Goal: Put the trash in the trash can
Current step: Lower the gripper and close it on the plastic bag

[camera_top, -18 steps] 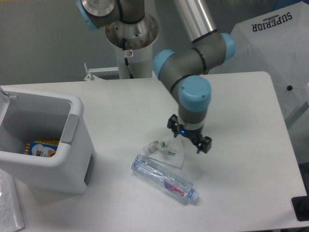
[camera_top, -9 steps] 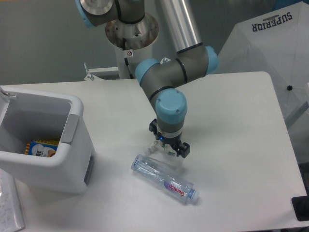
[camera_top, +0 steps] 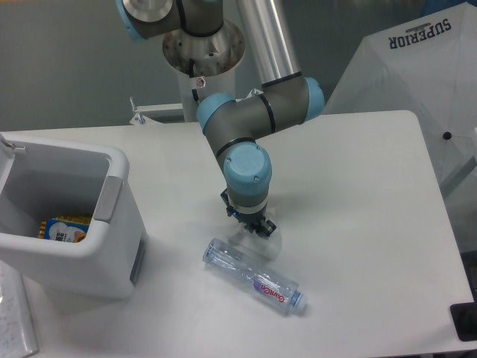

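Note:
My gripper (camera_top: 250, 224) points straight down at the middle of the table, right over the crumpled clear wrapper (camera_top: 270, 246). Only a clear edge of that trash shows at the gripper's lower right; the rest is hidden under the wrist. Dark fingers (camera_top: 266, 227) stick out on either side of the wrist, drawn in close together, so the gripper looks to be closing on the wrapper. The clear plastic bottle (camera_top: 253, 275) with a purple-red label lies on its side just in front of the gripper, apart from it. The white-grey trash can (camera_top: 112, 224) stands at the left edge of the table.
A colourful packet (camera_top: 65, 227) lies at the bottom of the trash can. A white cover printed SUPERIOR (camera_top: 417, 67) stands beyond the table's right edge. The arm's base column (camera_top: 201, 67) rises at the back centre. Paper (camera_top: 15, 321) lies at the front left corner.
The arm has swung left and come down, carrying the gripper from the wrapper's right side to directly over it. The wrapper is now mostly covered. The bottle and the trash can have not moved.

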